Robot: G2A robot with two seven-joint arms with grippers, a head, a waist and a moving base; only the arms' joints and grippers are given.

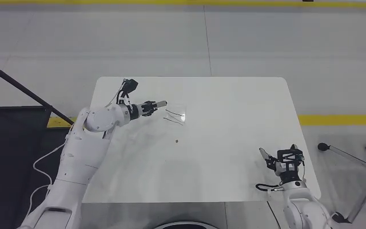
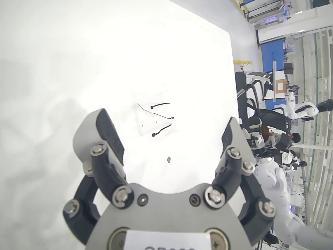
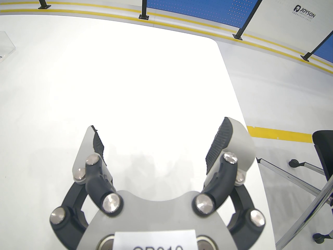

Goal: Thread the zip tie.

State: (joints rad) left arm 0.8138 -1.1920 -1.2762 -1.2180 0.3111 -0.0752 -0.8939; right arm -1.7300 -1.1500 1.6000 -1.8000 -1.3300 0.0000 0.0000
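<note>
Both jaws wide (empty), left arm (image 1: 106, 118) out near zip ties (image 1: 174, 118), right arm (image 1: 295, 189) at table (image 1: 229, 166) edge.

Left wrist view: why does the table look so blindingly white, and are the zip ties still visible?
Left wrist view: glare washes the table out, yet the dark zip ties stand out. Top view: the ties are faint thin lines. Right wrist view: the yellow floor line bows, bent by the lens.
</note>
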